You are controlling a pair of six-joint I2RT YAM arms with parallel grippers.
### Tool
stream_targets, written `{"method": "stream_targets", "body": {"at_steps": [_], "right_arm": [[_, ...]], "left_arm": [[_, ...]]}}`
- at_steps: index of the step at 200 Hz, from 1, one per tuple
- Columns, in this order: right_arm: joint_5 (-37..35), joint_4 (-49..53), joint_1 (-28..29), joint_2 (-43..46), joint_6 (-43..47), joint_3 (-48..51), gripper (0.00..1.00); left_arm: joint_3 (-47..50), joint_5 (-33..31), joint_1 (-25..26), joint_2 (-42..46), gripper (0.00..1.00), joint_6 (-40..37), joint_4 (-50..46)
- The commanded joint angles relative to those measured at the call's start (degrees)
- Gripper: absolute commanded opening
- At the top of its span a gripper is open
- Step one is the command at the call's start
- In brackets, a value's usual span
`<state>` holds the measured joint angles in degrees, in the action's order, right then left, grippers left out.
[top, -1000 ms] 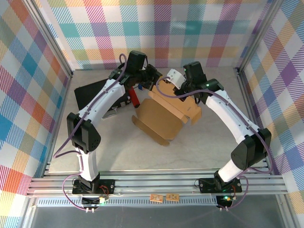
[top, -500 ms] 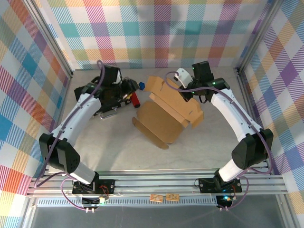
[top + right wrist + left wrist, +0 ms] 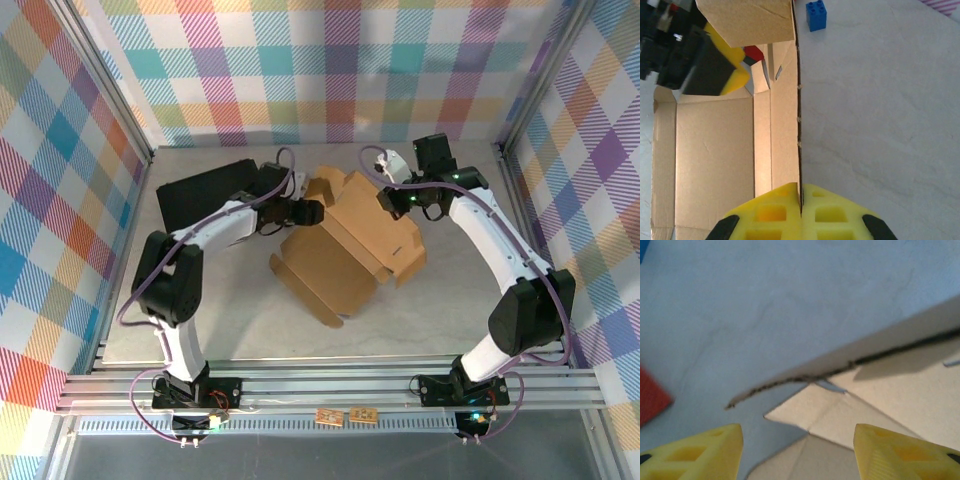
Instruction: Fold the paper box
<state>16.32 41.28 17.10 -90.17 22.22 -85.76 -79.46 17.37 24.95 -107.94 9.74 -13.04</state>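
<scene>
The paper box is a brown cardboard sheet lying half folded at mid-table, with one long wall raised. My right gripper is shut on the top edge of that wall; in the right wrist view its yellow tips pinch the thin cardboard edge of the box. My left gripper is at the box's left end, open. In the left wrist view the left gripper has its fingers wide apart, with a flap corner of the box ahead of the gap and nothing gripped.
A black flat case lies at the back left beside the left arm. A blue brick sits on the table beyond the box, and a red object lies by the box's left end. Frame posts and plaid walls ring the table.
The left arm swung away toward the black case, then back to the box's left end, and its gripper opened. The box shifted slightly. The right gripper kept its hold on the wall.
</scene>
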Motion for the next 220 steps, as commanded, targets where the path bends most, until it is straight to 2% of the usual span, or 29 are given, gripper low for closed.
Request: {"method": "stream_targets", "body": {"at_steps": [1,42,100,168,220], "right_arm": [[4.32,-0.32,-1.58,-0.16,-1.65,0.63,0.0],[5.95,-0.05,-2.92,-1.21,-2.22,0.62,0.0],[8.87,-0.23,-5.44,-2.42,-5.42,1.31,0.0],[13.29,1.39,-8.52,-4.15,-10.23,-0.47,0.0],[15.4,5.39,-9.17,-7.38,-11.55,-4.01,0.0]], "left_arm": [[-3.73,2.6,-0.34,-4.34,0.61,-4.99,4.33],[-6.39,2.88,-0.43,-9.64,0.64,-6.88,5.49],[-6.06,8.73,-0.43,-12.12,0.64,-3.52,16.75],[-8.37,17.25,-1.48,-14.14,0.53,0.7,18.64],[-7.69,18.76,-1.22,-15.25,0.49,1.69,17.87]]}}
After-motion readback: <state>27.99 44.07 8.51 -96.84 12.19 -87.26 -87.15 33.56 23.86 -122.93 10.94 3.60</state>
